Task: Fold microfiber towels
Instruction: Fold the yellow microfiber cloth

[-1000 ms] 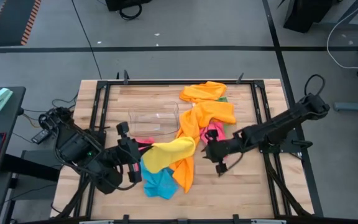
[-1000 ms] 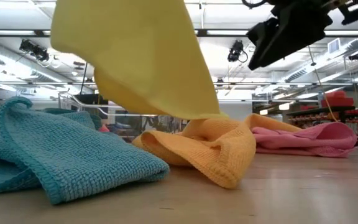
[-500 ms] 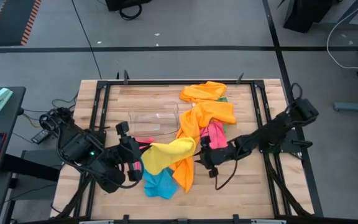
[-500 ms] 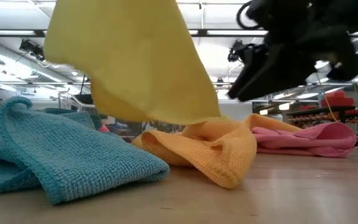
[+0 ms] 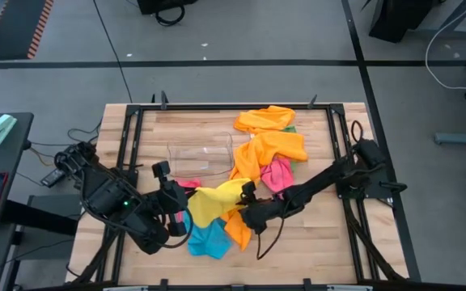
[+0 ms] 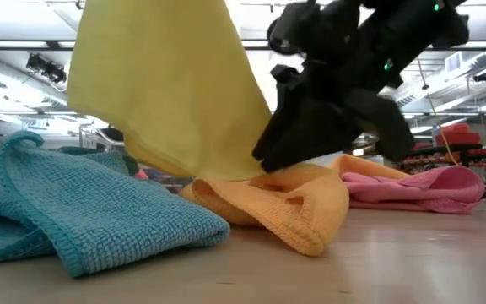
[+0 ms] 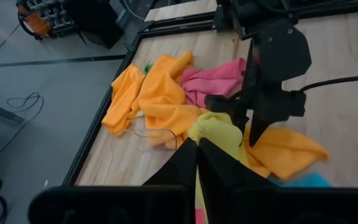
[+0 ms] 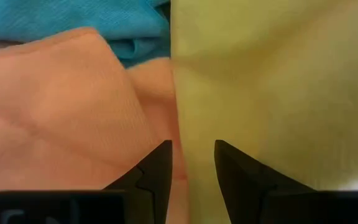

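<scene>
Wooden tabletop at lower centre of the high view is where the yellow towel is being held up, clamped by the left gripper, while the right gripper, fingers parted, is best being steered squarely onto its free edge, clear of the orange towel.

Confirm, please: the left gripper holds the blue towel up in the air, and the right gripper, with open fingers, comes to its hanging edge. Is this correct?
Not quite: the towel held up is yellow, not blue. The high view shows the left gripper shut on the yellow towel, while the blue towel lies on the table. The rest stands: the right gripper, fingers open, is at its hanging edge.
</scene>
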Controlling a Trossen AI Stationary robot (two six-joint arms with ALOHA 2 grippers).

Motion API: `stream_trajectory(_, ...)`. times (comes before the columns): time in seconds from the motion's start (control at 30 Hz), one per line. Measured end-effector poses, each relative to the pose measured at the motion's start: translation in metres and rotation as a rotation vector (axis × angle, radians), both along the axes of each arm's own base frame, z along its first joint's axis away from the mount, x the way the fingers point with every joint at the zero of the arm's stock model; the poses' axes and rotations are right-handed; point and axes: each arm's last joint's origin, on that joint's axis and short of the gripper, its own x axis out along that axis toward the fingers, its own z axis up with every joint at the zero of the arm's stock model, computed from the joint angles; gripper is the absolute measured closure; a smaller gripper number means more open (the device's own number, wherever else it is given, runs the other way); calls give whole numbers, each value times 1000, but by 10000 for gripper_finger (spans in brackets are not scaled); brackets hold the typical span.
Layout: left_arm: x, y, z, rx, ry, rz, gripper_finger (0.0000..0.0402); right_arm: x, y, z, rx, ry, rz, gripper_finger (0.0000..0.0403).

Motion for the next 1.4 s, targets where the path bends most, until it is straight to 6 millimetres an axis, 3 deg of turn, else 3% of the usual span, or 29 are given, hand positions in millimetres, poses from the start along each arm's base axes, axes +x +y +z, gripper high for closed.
stream_trajectory(0.3, -1, 1, -1, -11, 10, 10, 378, 0, -11, -11, -33, 55, -30, 281)
stream_trajectory(0.63, -2, 1, -1, -4, 20, 10, 390, -1, -15, -8, -65, 67, -39, 364)
stream_trajectory(0.93, -2, 2, -2, -2, 22, 12, 375, -10, -11, 34, 16, -24, -15, 367)
stream_trajectory(1.1, 0, 1, -6, 5, 29, 15, 386, -24, -10, 59, 120, -31, 14, 367)
stream_trajectory(1.4, 13, 1, -66, 89, 151, 76, 376, -59, -1, 100, 230, -26, 52, 367)
